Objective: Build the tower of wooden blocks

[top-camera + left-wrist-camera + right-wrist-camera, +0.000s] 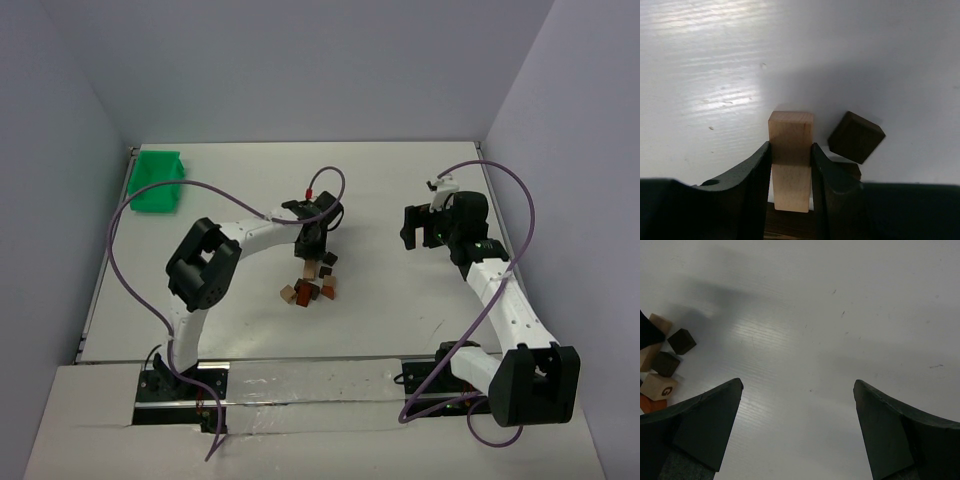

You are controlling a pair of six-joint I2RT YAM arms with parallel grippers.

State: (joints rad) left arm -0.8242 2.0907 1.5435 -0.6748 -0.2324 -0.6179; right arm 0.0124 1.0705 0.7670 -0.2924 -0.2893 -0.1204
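Note:
My left gripper is shut on a light tan wooden block, held flat between its two black fingers just above the white table. A dark brown block lies tilted right of it, with another dark piece partly hidden behind the right finger. In the top view the left gripper hangs over the far end of a small cluster of tan, reddish and dark blocks. My right gripper is open and empty over bare table, well right of the blocks.
A bright green bin lies at the far left corner of the table. Purple cables loop over both arms. A tan block marked with a letter sits at the left edge of the right wrist view.

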